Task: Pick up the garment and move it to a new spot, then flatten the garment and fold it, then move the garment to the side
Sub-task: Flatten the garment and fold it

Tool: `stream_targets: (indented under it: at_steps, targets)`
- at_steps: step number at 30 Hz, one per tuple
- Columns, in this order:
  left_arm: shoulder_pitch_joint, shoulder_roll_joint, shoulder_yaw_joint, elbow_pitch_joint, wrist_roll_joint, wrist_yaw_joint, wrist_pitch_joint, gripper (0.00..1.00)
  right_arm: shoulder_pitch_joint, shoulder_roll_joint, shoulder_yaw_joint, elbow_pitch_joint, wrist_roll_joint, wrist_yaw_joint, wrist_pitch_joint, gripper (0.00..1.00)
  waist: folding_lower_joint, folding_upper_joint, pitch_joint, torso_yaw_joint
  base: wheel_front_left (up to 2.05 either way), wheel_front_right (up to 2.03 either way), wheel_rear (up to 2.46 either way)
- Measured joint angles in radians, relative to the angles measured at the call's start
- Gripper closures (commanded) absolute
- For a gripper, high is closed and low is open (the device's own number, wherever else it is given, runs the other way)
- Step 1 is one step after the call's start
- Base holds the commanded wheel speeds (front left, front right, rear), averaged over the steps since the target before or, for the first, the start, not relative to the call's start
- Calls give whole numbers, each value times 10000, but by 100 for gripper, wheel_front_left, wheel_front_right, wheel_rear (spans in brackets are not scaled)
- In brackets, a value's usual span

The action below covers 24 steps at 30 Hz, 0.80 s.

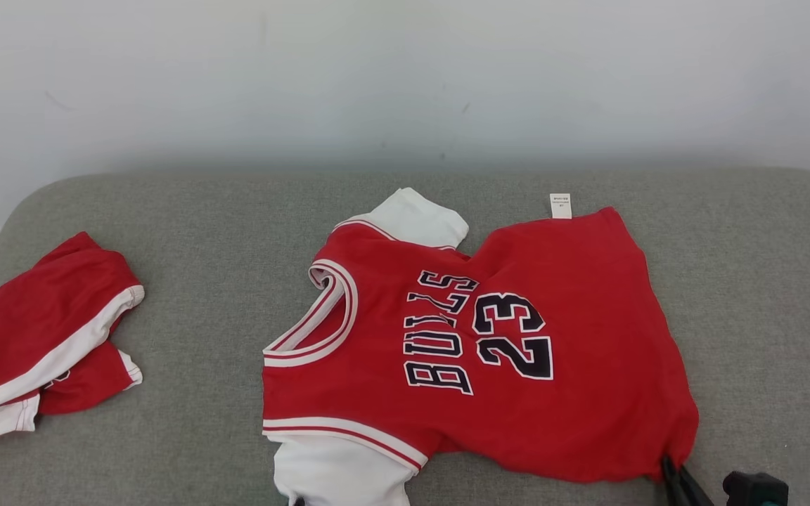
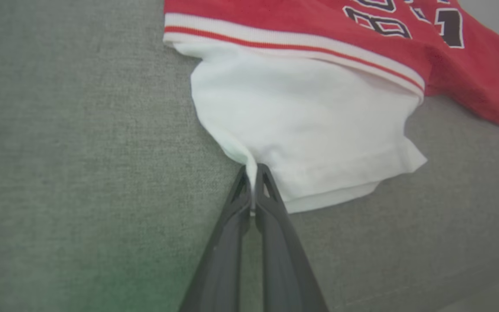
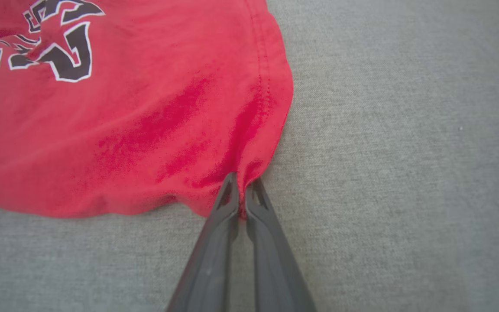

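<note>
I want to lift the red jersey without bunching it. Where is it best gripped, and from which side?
Grip its two near corners, coming from the robot's side: the edge of the white sleeve and the red hem corner. The jersey lies spread sideways, so both corners lie nearest. The left hand and right hand are shut there.

Jersey (image 1: 475,351) mid-right on cushion (image 1: 187,232), shorts (image 1: 32,330) well apart at left.
Left gripper (image 2: 253,172) on its near sleeve, right gripper (image 3: 241,183) on near-right hem corner.
</note>
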Motion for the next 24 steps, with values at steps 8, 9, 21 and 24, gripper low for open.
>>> stream_targets:
  at_steps: [8, 9, 21, 24]
  targets:
    - [-1033, 897, 606, -2420, 397, 48, 15, 100, -1051, -418, 571, -1657, 382, 0, -29, 100, 0, 1, 167, -81, 0, 0, 0]
    - [-1419, 1041, 614, -2671, 453, 48, 134, 100, -1366, -495, 637, -1787, 445, 0, -10, 100, 0, 0, 243, -91, 0, 0, 0]
    - [-8213, 2646, 42, -4004, 23, -10, 2113, 100, -7320, -1271, 874, -2004, 1066, 0, 1212, 100, 3, 1, 2123, -232, 0, 0, 0]
    - [-10135, 3097, -173, -3682, -2, -10, 2301, 100, -9157, -1371, 938, -1841, 1193, 0, 1622, 100, 3, 2, 2791, -277, 0, 0, 0]
